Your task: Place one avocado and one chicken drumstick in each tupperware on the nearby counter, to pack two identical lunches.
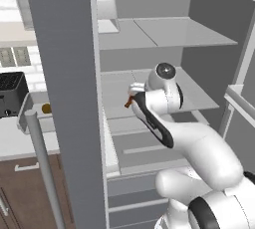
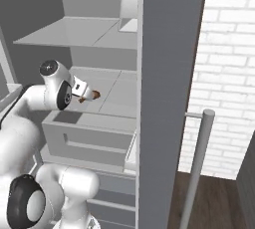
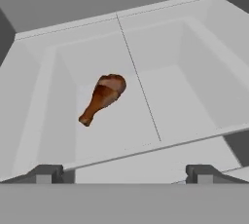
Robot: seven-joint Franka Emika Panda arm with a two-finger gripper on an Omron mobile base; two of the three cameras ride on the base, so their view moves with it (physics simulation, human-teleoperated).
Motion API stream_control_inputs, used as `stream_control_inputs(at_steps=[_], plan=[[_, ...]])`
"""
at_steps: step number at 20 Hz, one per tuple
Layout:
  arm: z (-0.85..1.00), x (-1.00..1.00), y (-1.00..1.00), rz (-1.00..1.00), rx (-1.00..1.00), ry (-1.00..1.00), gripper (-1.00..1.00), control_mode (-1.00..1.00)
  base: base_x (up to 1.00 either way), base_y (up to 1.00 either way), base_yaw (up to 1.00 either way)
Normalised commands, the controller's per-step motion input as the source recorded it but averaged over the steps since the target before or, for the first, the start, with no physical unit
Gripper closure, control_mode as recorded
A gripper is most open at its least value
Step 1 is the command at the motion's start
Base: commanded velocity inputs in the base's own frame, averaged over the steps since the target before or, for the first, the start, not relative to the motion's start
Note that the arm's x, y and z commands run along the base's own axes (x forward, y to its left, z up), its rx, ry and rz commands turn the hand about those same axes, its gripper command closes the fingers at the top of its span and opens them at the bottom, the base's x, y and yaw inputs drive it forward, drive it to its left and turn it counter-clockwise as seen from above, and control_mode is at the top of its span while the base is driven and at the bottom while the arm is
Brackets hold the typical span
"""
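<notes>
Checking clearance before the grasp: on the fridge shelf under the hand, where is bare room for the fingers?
The chicken drumstick lies alone left of the shelf seam. Bare surface borders it all round; the half right of the seam is free. The open gripper hangs clear. Nowhere crowded.

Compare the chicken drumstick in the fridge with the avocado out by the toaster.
The chicken drumstick is reddish-brown; the avocado olive-brown. The drumstick is club-shaped; the avocado is round. The drumstick lies on a fridge shelf, the avocado right of the toaster. Both are small.
</notes>
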Motion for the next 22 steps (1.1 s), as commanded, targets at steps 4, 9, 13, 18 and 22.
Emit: stream_control_inputs(at_steps=[4,9,13,18,22], plan=[[-0.26,0.55,0.01,0.00,0.00,0.06,-1.00,-1.00,0.00,0.00,0.00],[-0.47,0.45,0.11,0.00,-0.01,0.05,-1.00,-1.00,0.00,0.00,0.00],[-0.40,0.39,0.16,0.00,-0.02,0.00,-1.00,-1.00,0.00,0.00,0.00],[-0.20,0.50,0.04,0.00,-0.03,0.00,-1.00,-1.00,0.00,0.00,0.00],[-0.08,0.55,0.00,0.00,-0.01,0.00,-1.00,-1.00,0.00,0.00,0.00]])
